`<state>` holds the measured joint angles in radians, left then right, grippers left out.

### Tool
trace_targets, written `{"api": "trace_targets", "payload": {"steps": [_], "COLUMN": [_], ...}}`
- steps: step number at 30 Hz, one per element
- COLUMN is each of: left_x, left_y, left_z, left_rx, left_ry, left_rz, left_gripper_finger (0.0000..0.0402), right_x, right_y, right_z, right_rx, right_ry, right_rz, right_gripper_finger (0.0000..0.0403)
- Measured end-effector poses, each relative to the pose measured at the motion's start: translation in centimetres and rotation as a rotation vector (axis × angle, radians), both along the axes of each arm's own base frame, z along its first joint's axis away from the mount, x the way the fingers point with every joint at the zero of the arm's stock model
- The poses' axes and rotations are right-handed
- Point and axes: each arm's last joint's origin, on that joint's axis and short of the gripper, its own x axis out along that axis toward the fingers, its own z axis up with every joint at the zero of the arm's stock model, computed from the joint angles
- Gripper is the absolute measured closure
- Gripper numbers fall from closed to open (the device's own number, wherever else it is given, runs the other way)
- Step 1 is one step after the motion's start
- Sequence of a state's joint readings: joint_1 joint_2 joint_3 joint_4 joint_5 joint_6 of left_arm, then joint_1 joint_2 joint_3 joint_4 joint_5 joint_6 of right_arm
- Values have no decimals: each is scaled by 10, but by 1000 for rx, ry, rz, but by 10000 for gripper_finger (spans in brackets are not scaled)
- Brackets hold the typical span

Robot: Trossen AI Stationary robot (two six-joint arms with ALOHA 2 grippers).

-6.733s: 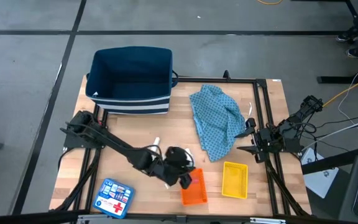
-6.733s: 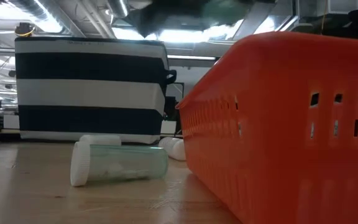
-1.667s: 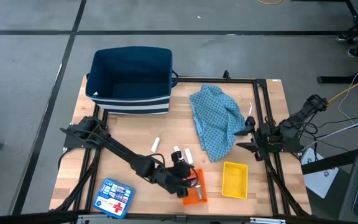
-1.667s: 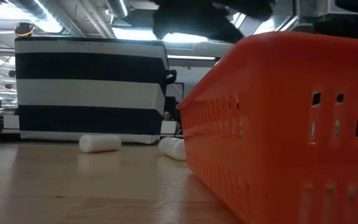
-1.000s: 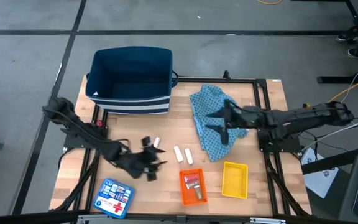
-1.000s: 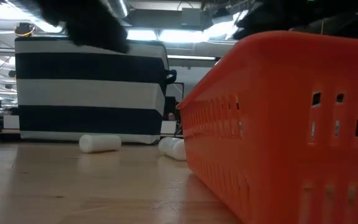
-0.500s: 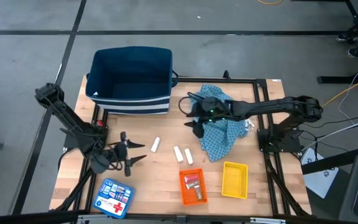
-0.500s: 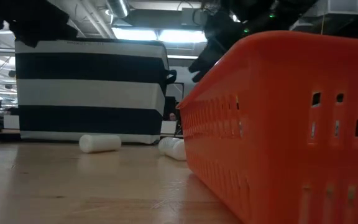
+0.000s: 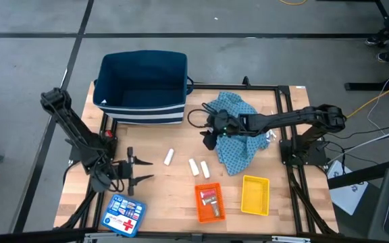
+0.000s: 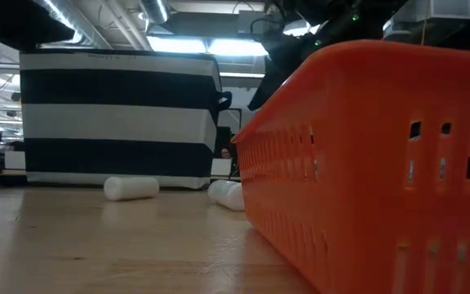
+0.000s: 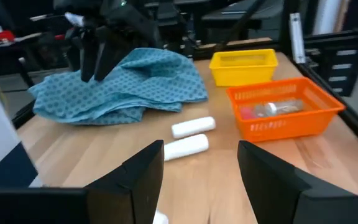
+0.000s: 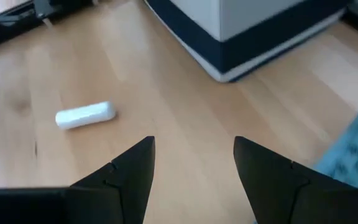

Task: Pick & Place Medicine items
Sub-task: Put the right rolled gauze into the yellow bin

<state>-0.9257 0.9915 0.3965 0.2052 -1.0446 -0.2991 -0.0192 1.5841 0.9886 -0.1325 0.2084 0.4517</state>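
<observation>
Over the blue patterned cloth point(image 9: 238, 131) near the table's middle, the right gripper point(image 9: 209, 137) now hangs with its fingers spread and nothing between them, having swung in from its parked spot at the right edge within the last second or so; its wrist view looks down past the jaws at one white stick point(image 12: 84, 115) lying on bare wood. The left gripper point(image 9: 135, 171), also released and empty, has drawn back to the table's left side, just above the flat blue box with the red cross point(image 9: 123, 214). That retreat follows a drop: the orange tray point(image 9: 210, 202) now holds a clear vial and something red point(image 11: 270, 108), so one placement looks finished and the right arm seems to be taking the next pick. Three white sticks remain on the wood, one alone point(image 9: 169, 156) and two side by side point(image 9: 200, 167) just above the orange tray. They are small, smooth, round-ended cylinders, likely to roll. The yellow tray point(image 9: 255, 194) looks empty.
</observation>
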Motion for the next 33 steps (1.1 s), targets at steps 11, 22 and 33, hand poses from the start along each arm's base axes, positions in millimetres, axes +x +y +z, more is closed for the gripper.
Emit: {"api": "trace_targets", "payload": {"steps": [11, 22, 33], "left_x": [-8, -13, -14], "left_y": [6, 11, 12], "left_z": [14, 10, 11], "left_rx": [19, 81, 79], "left_ry": [6, 79, 81], "left_rz": [-157, -228, -267], "left_gripper_finger": [201, 201, 201], "right_x": [-7, -6, -8], "right_y": [20, 39, 46], "right_z": [-6, -4, -4], "right_rx": [90, 167, 161], "right_ry": [38, -29, -49], "right_rz": [-182, -234, -270], "right_gripper_finger": [183, 183, 183]}}
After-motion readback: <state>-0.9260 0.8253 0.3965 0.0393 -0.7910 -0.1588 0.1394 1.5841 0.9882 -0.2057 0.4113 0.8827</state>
